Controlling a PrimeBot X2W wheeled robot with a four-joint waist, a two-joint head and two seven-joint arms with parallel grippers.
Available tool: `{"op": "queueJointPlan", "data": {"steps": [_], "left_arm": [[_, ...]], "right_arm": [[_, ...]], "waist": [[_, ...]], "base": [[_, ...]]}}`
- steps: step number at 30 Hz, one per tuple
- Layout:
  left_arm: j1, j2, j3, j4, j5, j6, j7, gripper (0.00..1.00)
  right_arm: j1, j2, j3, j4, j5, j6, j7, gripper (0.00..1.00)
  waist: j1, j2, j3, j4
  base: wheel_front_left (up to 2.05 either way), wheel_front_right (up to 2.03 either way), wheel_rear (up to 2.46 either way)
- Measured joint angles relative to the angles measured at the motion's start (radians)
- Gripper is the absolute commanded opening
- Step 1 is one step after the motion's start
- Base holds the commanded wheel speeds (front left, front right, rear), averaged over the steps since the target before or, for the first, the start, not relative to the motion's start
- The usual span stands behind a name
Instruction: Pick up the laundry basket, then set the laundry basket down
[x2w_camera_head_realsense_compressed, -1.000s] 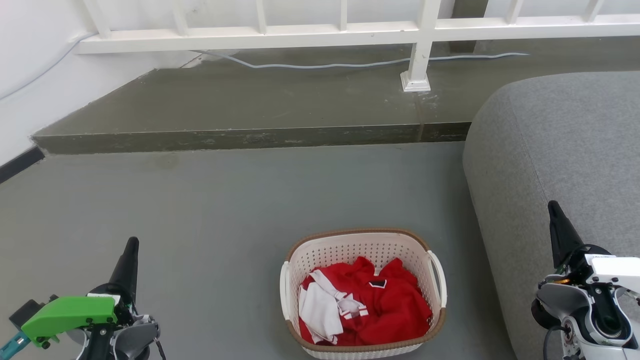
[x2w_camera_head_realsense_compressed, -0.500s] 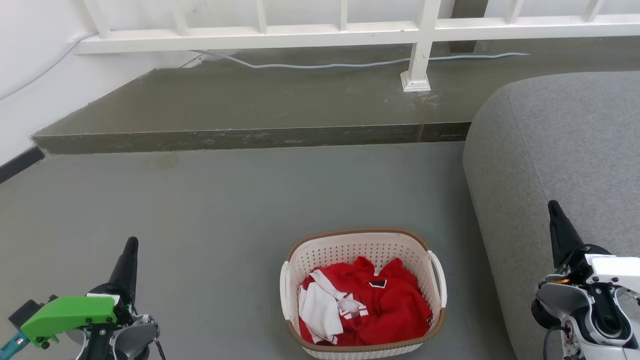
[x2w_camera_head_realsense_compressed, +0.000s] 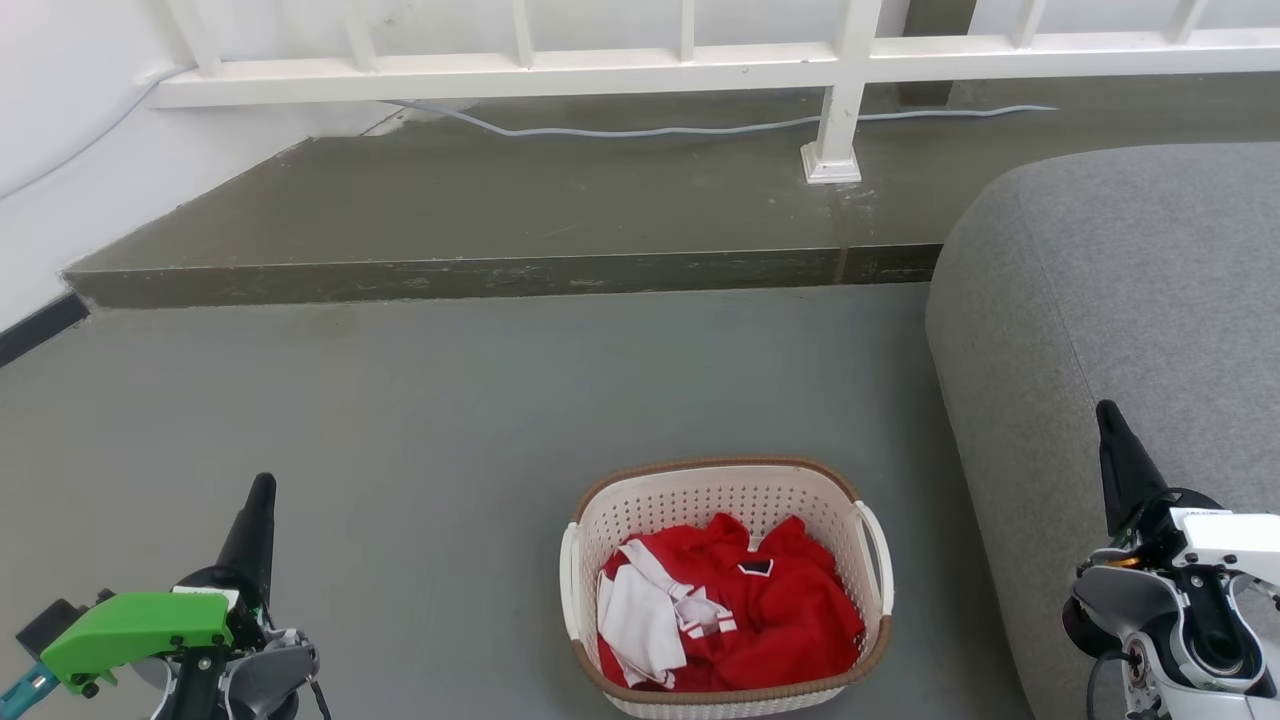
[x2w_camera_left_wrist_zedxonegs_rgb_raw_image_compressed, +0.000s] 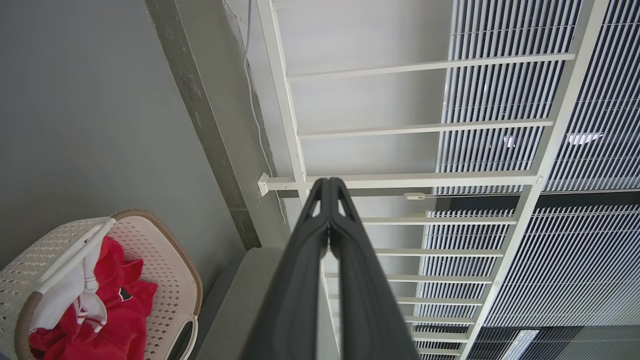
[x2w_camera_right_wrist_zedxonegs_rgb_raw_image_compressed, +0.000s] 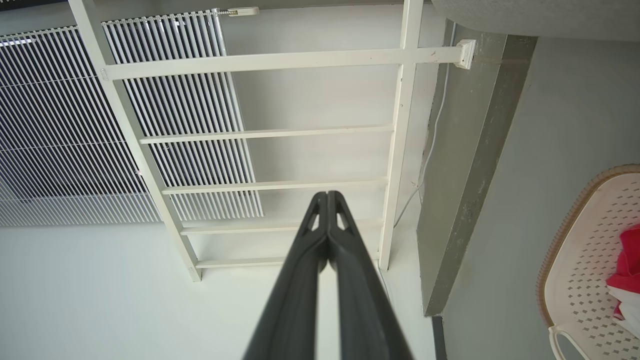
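Observation:
The laundry basket (x2w_camera_head_realsense_compressed: 722, 500), cream-white and perforated with a brown woven-look rim and white side handles, stands on the grey floor at the bottom centre of the head view. Red and white clothes (x2w_camera_head_realsense_compressed: 735, 610) fill it. The basket (x2w_camera_left_wrist_zedxonegs_rgb_raw_image_compressed: 165, 270) is at the lower left of the left wrist view, and the basket (x2w_camera_right_wrist_zedxonegs_rgb_raw_image_compressed: 585, 240) is at the right edge of the right wrist view. My left gripper (x2w_camera_head_realsense_compressed: 262, 487) is shut and empty, well left of the basket. My right gripper (x2w_camera_head_realsense_compressed: 1105, 412) is shut and empty, to the basket's right, in front of the sofa.
A grey sofa (x2w_camera_head_realsense_compressed: 1120, 300) takes up the right side, close beside the basket. A raised dark step (x2w_camera_head_realsense_compressed: 480, 275) crosses the floor beyond, with a white railing (x2w_camera_head_realsense_compressed: 840, 90) and a pale cable (x2w_camera_head_realsense_compressed: 650, 130) on it. A white wall (x2w_camera_head_realsense_compressed: 60, 150) stands at the left.

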Motion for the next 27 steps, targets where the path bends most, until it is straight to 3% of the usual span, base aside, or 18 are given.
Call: {"op": "queueJointPlan", "data": {"steps": [27], "left_arm": [[0.000, 0.000, 0.002, -0.002, 0.000, 0.000, 0.001, 0.00]], "right_arm": [[0.000, 0.000, 0.000, -0.002, 0.002, 0.000, 0.000, 0.00]], "waist": [[0.0000, 0.0000, 0.000, 0.000]], "base": [[0.00, 0.00, 0.00]]}}
